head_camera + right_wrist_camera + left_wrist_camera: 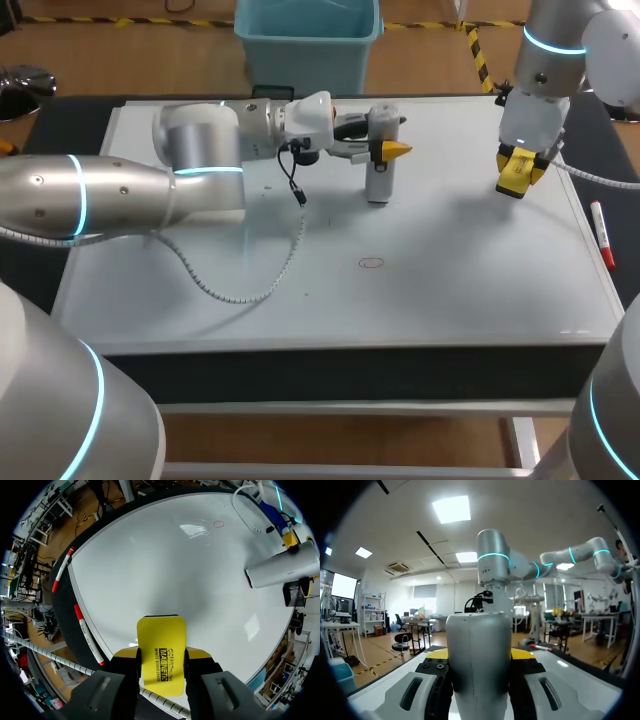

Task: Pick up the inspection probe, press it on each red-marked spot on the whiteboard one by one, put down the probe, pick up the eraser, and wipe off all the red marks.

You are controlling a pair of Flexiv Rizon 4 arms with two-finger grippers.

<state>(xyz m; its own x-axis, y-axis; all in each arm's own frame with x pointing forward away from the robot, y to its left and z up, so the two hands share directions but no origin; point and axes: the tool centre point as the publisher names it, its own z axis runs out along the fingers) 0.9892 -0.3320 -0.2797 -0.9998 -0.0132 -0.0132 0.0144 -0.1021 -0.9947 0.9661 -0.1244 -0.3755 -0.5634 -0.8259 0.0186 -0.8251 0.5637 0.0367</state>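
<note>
Covering most of the table, the whiteboard [460, 300] lies flat. The left arm [120, 190] stretches across its far half, and the left gripper [385, 150] pinches the inspection probe [378, 165] from both sides. The probe is a grey cylinder held upright, with its lower end at the board's far middle. I cannot tell whether it touches. In the left wrist view the probe [480, 670] fills the gap between the yellow tips.

The right arm [545, 70] hangs over the far right part. The right gripper [161, 655] is clamped on the yellow eraser [161, 645], held above the board.

A white coiled cable [250, 285] trails from the left wrist across the board. A red-capped marker [601, 235] lies along the right rim. One small red ring mark [371, 263] sits near the centre, well apart from both the probe and the eraser.
</note>
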